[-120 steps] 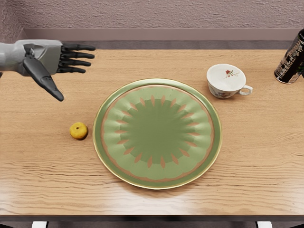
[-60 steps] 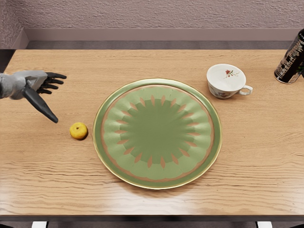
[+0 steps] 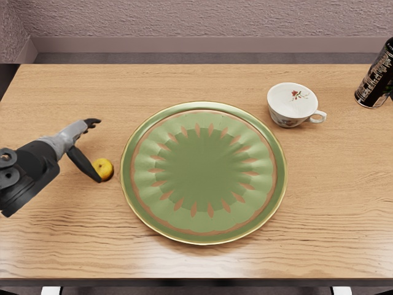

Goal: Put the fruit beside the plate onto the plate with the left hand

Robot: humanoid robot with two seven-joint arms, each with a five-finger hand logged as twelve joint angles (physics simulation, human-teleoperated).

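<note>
Grey left hand [image 3: 66, 140] lowered, now beside fruit [image 3: 105, 167]

Looks down at a slant from above the near edge of the bench [image 3: 184, 80] toward the back wall [image 3: 196, 21], fairly close

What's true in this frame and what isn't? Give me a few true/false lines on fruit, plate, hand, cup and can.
1. The fruit lies on the plate. False: it lies on the table, just left of the plate.
2. The left hand is beside the fruit, fingers open. True.
3. The cup is tipped over. False: it stands upright behind the plate's right side.
4. A dark can stands at the table's far right. True.
</note>
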